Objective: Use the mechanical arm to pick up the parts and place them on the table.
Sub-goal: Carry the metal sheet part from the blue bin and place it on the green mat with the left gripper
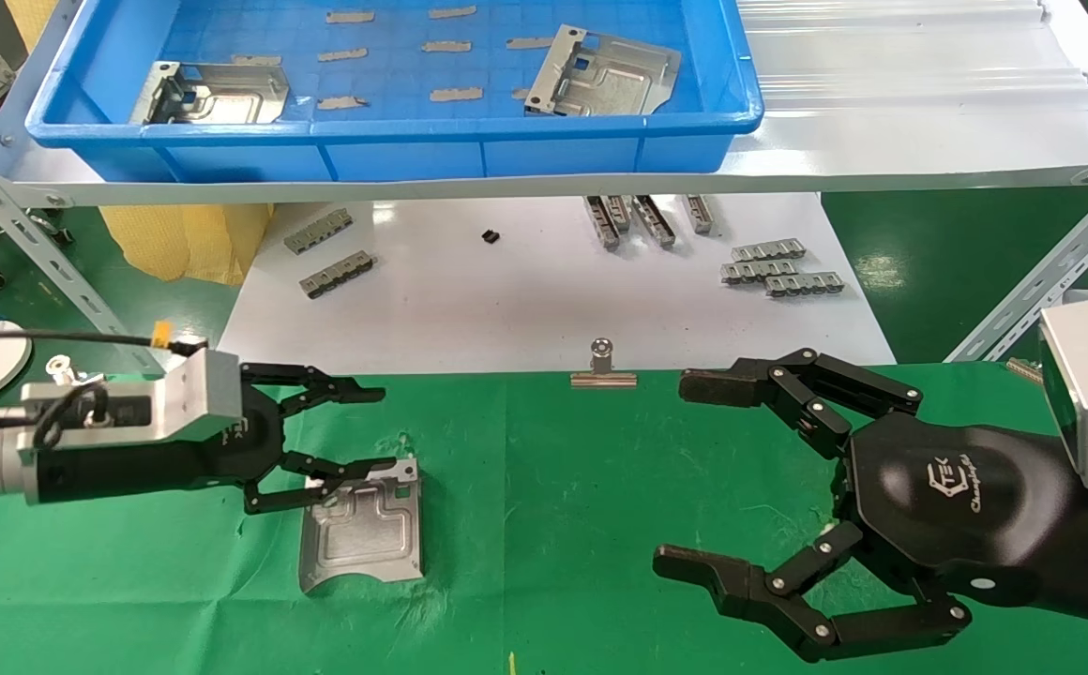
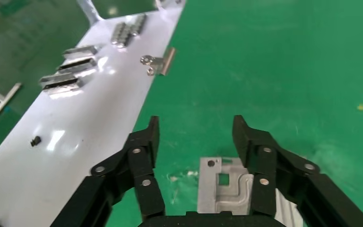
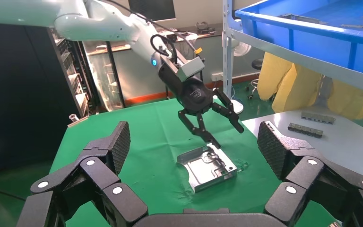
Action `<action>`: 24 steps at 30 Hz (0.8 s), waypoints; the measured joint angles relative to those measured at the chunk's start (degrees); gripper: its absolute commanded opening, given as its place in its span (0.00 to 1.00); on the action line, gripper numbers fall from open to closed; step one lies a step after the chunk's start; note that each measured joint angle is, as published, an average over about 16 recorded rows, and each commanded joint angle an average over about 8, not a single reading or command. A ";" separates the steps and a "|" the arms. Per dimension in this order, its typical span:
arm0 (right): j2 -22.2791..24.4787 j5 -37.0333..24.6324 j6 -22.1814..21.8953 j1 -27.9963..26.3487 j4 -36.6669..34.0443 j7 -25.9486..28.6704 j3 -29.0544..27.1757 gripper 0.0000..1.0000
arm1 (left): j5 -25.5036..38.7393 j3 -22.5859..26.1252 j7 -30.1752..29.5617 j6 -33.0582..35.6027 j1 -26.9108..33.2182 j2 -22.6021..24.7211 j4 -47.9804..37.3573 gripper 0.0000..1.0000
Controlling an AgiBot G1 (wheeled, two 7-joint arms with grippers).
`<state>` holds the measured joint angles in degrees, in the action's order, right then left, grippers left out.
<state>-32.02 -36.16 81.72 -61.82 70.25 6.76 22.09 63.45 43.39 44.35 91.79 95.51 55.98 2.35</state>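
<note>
One silver stamped part (image 1: pixel 361 530) lies flat on the green table cloth (image 1: pixel 553 525). My left gripper (image 1: pixel 380 429) is open just over the part's far edge, with one finger (image 1: pixel 356 466) at that edge and nothing between the fingers. In the left wrist view the gripper (image 2: pixel 196 130) is open above the part (image 2: pixel 220 189). My right gripper (image 1: pixel 685 473) is open and empty over the cloth to the right. Its wrist view (image 3: pixel 194 142) shows the part (image 3: pixel 207 166) and the left gripper (image 3: pixel 228 136). Two more parts (image 1: pixel 211 94) (image 1: pixel 600 73) lie in the blue tray (image 1: pixel 394 127).
The blue tray stands on a raised white shelf at the back and holds thin grey strips. Below it a white sheet (image 1: pixel 525 291) carries several grey ribbed strips (image 1: pixel 778 267). A silver binder clip (image 1: pixel 603 370) holds the cloth's far edge. An angled shelf strut (image 1: pixel 1050 281) stands at the right.
</note>
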 measured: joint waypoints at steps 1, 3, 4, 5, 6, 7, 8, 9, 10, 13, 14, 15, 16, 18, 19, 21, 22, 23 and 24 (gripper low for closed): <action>0.00 0.00 0.00 0.00 0.00 0.00 0.00 1.00 | -0.42 -0.24 -0.60 0.09 -0.27 -0.07 -0.06 1.00; 0.00 0.00 0.00 0.00 0.00 0.00 0.00 1.00 | -1.03 -0.59 -1.54 0.18 -0.66 -0.18 -0.13 1.00; 0.00 0.00 0.00 0.00 0.00 0.00 0.00 1.00 | -1.25 -0.72 -1.85 0.20 -0.82 -0.23 -0.11 1.00; 0.00 0.00 0.00 0.00 0.00 0.00 0.00 1.00 | -1.40 -0.81 -2.07 0.22 -0.95 -0.28 -0.06 1.00; 0.00 0.00 0.00 0.00 -0.01 0.00 0.00 1.00 | -1.49 -0.88 -2.20 0.23 -1.04 -0.32 0.03 1.00; 0.00 0.00 0.00 0.00 -0.01 0.00 0.00 1.00 | -1.62 -0.99 -2.42 0.23 -1.18 -0.38 0.19 1.00; 0.00 0.00 0.00 0.00 -0.01 0.00 0.00 1.00 | -1.80 -1.13 -2.73 0.23 -1.37 -0.48 0.43 1.00; 0.00 0.00 0.00 0.00 -0.01 0.00 0.00 1.00 | -1.88 -1.24 -2.86 0.20 -1.52 -0.57 0.76 1.00; 0.00 0.00 0.00 0.00 -0.01 0.00 0.00 1.00 | -1.94 -1.36 -3.05 0.16 -1.66 -0.68 1.15 1.00; 0.00 0.00 0.00 0.00 -0.01 0.00 0.00 1.00 | -2.25 -1.86 -4.03 0.02 -2.28 -1.11 2.75 1.00; 0.00 0.00 0.00 0.00 -0.01 0.00 0.00 1.00 | -2.40 -2.09 -4.49 -0.05 -2.56 -1.30 3.42 1.00; 0.00 0.00 0.00 0.00 -0.01 0.00 0.00 1.00 | -2.57 -2.35 -5.02 -0.12 -2.88 -1.51 4.18 1.00; 0.00 0.00 0.00 0.00 -0.01 0.00 0.00 1.00 | -2.78 -2.64 -5.60 -0.19 -3.24 -1.74 5.01 1.00; 0.00 0.00 0.00 0.00 -0.01 0.00 0.00 1.00 | -3.34 -3.36 -7.02 -0.35 -4.12 -2.29 6.88 1.00; 0.00 0.00 0.00 0.00 -0.01 0.00 0.00 1.00 | -3.64 -3.75 -7.80 -0.44 -4.61 -2.60 7.92 1.00; 0.00 0.00 0.00 0.00 -0.01 0.00 0.00 1.00 | -4.27 -4.58 -9.48 -0.64 -5.65 -3.25 10.17 1.00; 0.00 0.00 0.00 0.00 -0.01 0.00 0.00 1.00 | -4.61 -5.03 -10.36 -0.75 -6.20 -3.59 11.35 1.00; 0.00 0.00 0.00 0.00 -0.01 0.00 0.00 1.00 | -4.95 -5.47 -11.25 -0.85 -6.75 -3.94 12.54 1.00; 0.00 0.00 0.00 0.00 -0.01 0.00 0.00 1.00 | -5.29 -5.92 -12.14 -0.96 -7.31 -4.28 13.74 1.00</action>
<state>-32.02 -36.16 81.72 -61.82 70.24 6.76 22.09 58.17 37.47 32.21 90.83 88.21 51.69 16.09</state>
